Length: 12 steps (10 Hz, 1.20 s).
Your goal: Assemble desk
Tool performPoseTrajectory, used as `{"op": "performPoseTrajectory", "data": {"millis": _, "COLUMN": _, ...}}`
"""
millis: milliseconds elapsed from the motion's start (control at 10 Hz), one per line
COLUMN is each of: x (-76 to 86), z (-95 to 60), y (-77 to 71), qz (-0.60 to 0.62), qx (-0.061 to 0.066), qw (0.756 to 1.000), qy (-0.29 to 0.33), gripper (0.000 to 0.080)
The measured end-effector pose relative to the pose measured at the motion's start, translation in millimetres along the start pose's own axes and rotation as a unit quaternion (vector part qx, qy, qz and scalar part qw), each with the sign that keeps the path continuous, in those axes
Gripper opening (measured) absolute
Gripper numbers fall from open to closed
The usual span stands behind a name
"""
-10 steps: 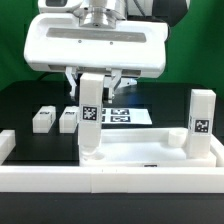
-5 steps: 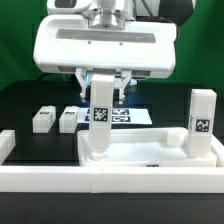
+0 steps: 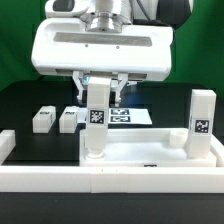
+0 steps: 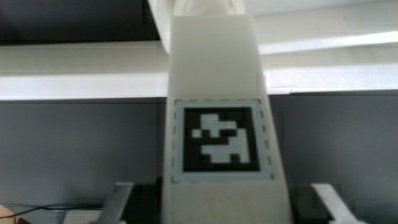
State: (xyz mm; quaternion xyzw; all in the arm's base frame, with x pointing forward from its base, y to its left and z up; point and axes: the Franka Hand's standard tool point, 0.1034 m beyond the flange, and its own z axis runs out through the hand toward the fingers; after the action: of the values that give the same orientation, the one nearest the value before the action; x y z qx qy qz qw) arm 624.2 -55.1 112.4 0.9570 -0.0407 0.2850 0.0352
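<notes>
Exterior view: gripper [image 3: 100,92] hangs under a big smooth white boxy housing, jaws pinching the held leg [image 3: 96,118] near its top. That leg is a matte white plastic block, square in section, upright, with a black-and-white square tag on its facing side. Its foot meets the corner of the tabletop panel [image 3: 150,150] on the exterior view's left; how far it is seated cannot be told. The panel is wide, rectangular white plastic with a raised rim, flat on the black counter [image 3: 30,102]. The standing leg [image 3: 203,120], same shape and tag, is upright on the panel's corner at the exterior view's right. First loose leg [image 3: 42,119] and second loose leg [image 3: 68,118] lie side by side on the counter, apart from the panel. The marker board [image 3: 130,115], thin and flat, is partly hidden behind the held leg. Low white border rails [image 3: 100,185] run along the front and the exterior view's left. Against half a second ago, the held leg sits a touch toward the exterior view's left and straighter; the rest is unchanged. Wrist view: the held leg [image 4: 222,60] is a long white column through the centre with a crisp blocky tag. Grey fingers [image 4: 125,205] flank its near end, with a blurred white band and dark counter [image 4: 71,130] behind.
</notes>
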Motion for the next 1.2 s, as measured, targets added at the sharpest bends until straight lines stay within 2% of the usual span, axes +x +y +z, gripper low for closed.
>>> {"op": "performPoseTrajectory", "data": {"millis": 200, "x": -2.2, "z": 1.0, "y": 0.7, "qz": 0.000, "qx": 0.000, "qw": 1.000, "qy": -0.002, "gripper": 0.0289}}
{"op": "performPoseTrajectory", "data": {"millis": 500, "x": -7.4, "z": 2.4, "y": 11.0, "qz": 0.009, "qx": -0.003, "qw": 1.000, "qy": -0.003, "gripper": 0.0289}}
{"op": "performPoseTrajectory", "data": {"millis": 1000, "x": -7.3, "z": 2.3, "y": 9.7, "qz": 0.009, "qx": -0.004, "qw": 1.000, "qy": 0.003, "gripper": 0.0289}}
{"op": "performPoseTrajectory", "data": {"millis": 1100, "x": -7.3, "z": 2.3, "y": 9.4, "qz": 0.009, "qx": -0.004, "qw": 1.000, "qy": 0.003, "gripper": 0.0471}}
{"op": "performPoseTrajectory", "data": {"millis": 1200, "x": -6.0, "z": 0.9, "y": 3.9, "qz": 0.007, "qx": 0.000, "qw": 1.000, "qy": 0.000, "gripper": 0.0587}}
